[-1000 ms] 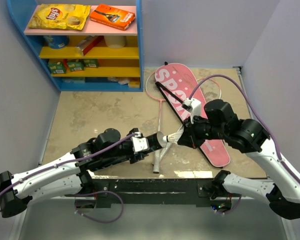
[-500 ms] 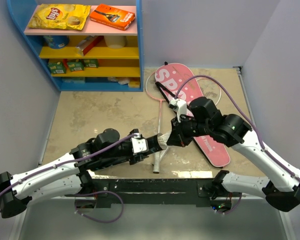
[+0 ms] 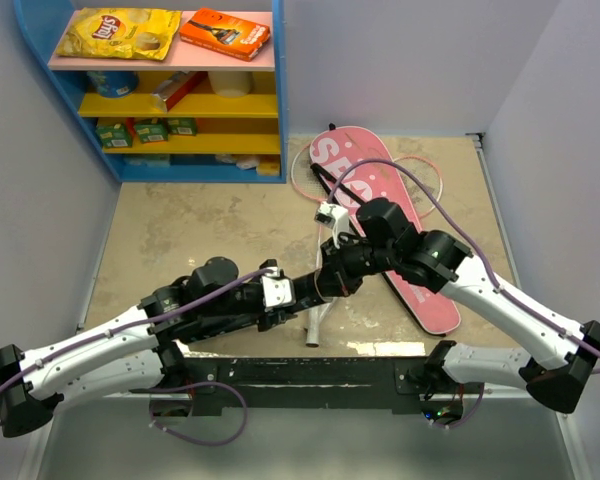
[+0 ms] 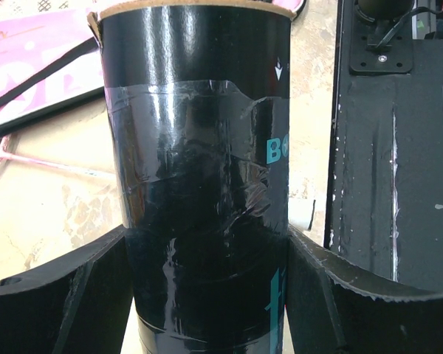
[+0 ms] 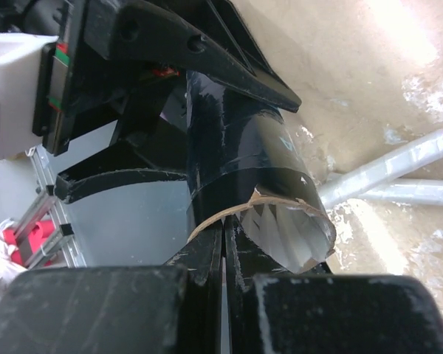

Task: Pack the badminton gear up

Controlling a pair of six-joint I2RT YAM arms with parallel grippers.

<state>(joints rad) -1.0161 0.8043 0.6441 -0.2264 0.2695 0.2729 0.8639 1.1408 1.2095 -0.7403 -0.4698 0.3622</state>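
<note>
The tube (image 4: 199, 184): glossy black film with wrinkled tape bands; raw brown cardboard rim at 12 o'clock. Left gripper (image 4: 207, 232) fingers (image 4: 59, 295): matt black plastic, scuffed edges. Table (image 4: 52, 214): mottled beige stone-look surface, polished. Bag (image 3: 420, 290): smooth pink, slight sheen.

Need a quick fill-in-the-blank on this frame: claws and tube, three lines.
The left claw is closed around the ___ tube.
The right claw is ___ at the tube's open mouth.
A shuttlecock's white feathers sit ___ the tube.
Missing: black; shut; inside.
</note>
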